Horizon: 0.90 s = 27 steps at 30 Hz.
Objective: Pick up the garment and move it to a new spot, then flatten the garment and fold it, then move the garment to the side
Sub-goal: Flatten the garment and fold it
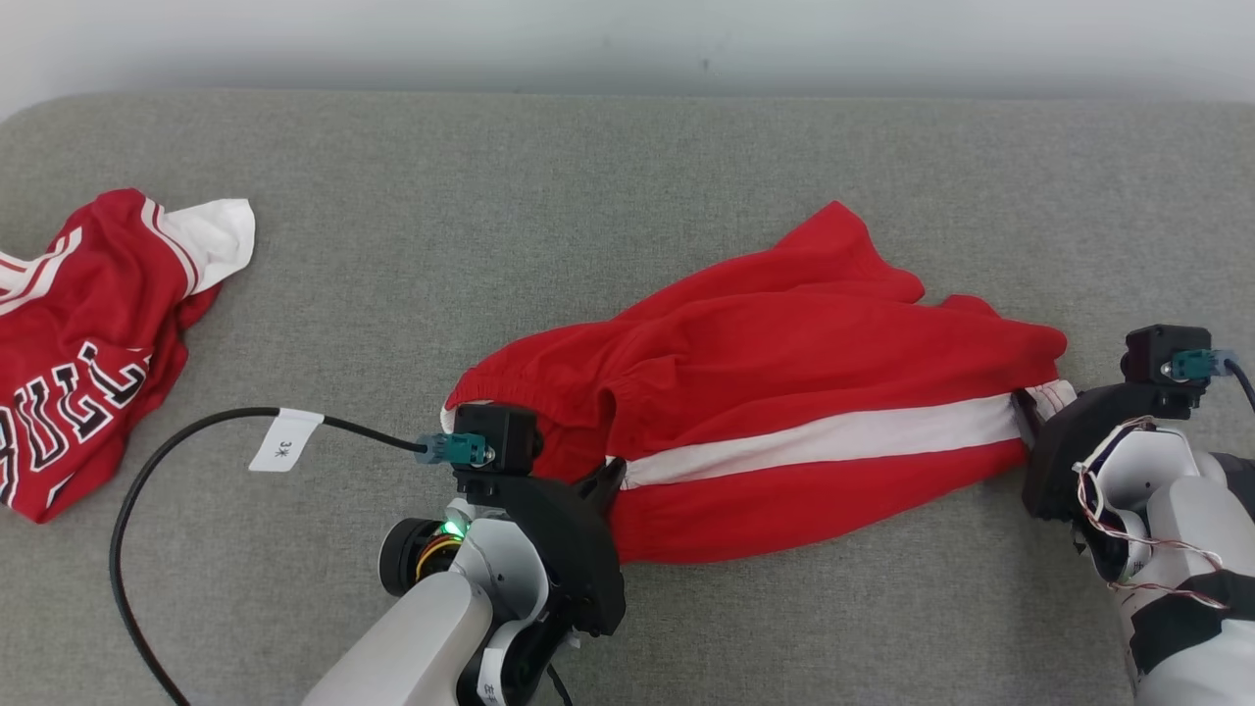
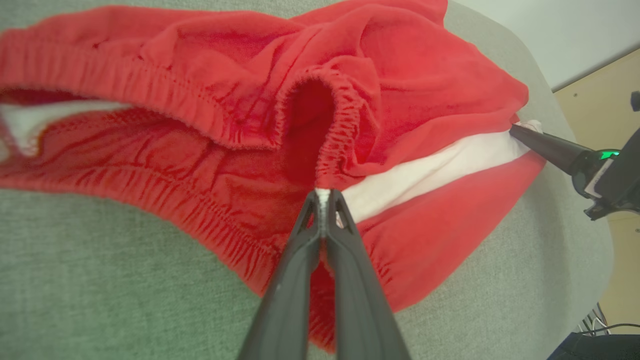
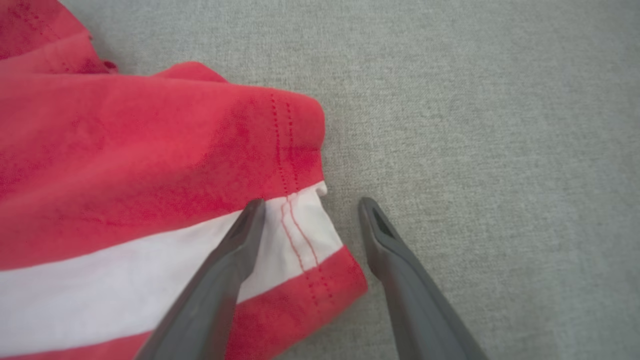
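**Spare jersey and backdrop around the grey surface**

Grey woven surface (image 1: pixel 588 196) with rounded far corners takes up most of the head view. Red jersey (image 1: pixel 88 343) lies crumpled at the surface's left edge, partly cut off by the frame. It has white and red striped trim. A white flap (image 1: pixel 216 230) sticks out at its top right. Block lettering (image 1: pixel 59 402) on its front is only partly readable. Pale wall (image 1: pixel 627 39) runs behind the surface's far edge. In the left wrist view, a tan floor or panel (image 2: pixel 600 100) lies beyond the surface's rounded corner, can't tell which. Thin cords (image 2: pixel 602 327) sit just off that edge.
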Motion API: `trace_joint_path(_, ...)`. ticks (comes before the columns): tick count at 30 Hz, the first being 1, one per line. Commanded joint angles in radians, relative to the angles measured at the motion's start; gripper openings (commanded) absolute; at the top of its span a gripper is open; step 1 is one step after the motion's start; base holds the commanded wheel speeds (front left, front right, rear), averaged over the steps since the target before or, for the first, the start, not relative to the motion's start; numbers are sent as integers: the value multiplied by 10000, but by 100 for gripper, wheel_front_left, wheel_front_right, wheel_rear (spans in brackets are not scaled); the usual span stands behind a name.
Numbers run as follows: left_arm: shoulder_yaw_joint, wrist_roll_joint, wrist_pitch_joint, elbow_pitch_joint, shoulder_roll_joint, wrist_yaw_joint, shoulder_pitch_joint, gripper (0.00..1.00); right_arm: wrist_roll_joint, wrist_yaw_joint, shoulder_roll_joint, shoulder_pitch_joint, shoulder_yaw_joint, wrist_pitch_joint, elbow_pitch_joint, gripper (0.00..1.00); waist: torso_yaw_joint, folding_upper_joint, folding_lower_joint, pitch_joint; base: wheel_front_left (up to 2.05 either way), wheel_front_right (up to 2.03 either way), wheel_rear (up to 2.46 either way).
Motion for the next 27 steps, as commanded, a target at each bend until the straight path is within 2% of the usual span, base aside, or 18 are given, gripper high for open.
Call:
trace_joint_path(1, 17, -73, -69, -16, 40, 5, 127, 0, -74, 35, 70, 511, 123, 237, 157, 89, -58, -1, -1, -88, 0, 0, 0)
trace_joint_path(3, 32, -111, -91, 9, 57, 23, 204, 0, -124, 35, -9, 603, 151, 238, -75, 89, -123, -1, -1, -168, 0, 0, 0)
trace_joint_path(4, 48, -127, -99, 13, 68, 15, 235, 0, -157, 33, -40, 640, 183, 225, -200, 84, -163, -1, -1, -214, 0, 0, 0)
trace_joint_path(5, 53, -145, -91, 15, 72, 31, 258, 0, -153, 33, -72, 642, 187, 237, -340, 70, -191, -1, -1, -252, 0, 0, 0)
trace_joint_path(6, 54, -161, -97, 16, 73, 47, 280, 0, -153, 30, -98, 682, 193, 268, -491, 67, -223, -1, -1, -299, 0, 0, 0)
trace_joint_path(8, 56, -163, -101, 14, 84, 73, 284, 0, -125, 26, -102, 746, 223, 413, -760, 73, -285, -1, -1, -384, 0, 0, 0)
trace_joint_path(11, 55, -165, -101, -1, 86, 93, 329, 0, -112, 26, -145, 765, 263, 626, -1042, 76, -324, -1, -1, -435, 0, 0, 0)
trace_joint_path(15, 12, -173, -90, -51, 91, 89, 430, 0, -84, 26, -237, 757, 272, 1124, -1444, 71, -348, -1, -1, -458, 0, 0, 0)
trace_joint_path(18, -24, -182, -59, -93, 115, 64, 420, 0, -111, 26, -335, 576, 208, 1418, -1575, 51, -322, -1, -1, -398, 0, 0, 0)
trace_joint_path(22, -61, -173, -37, -105, 124, 72, 374, 0, -192, 26, -330, 425, 76, 1649, -1458, 44, -272, -1, -1, -337, 0, 0, 0)
trace_joint_path(25, -73, -177, -24, -125, 146, 68, 344, 0, -218, 26, -297, 359, 44, 1918, -1253, 48, -228, -1, -1, -300, 0, 0, 0)
trace_joint_path(27, -83, -173, 7, -152, 133, 118, 310, 0, -245, 26, -286, 329, 53, 2004, -1187, 70, -205, -1, -1, -290, 0, 0, 0)
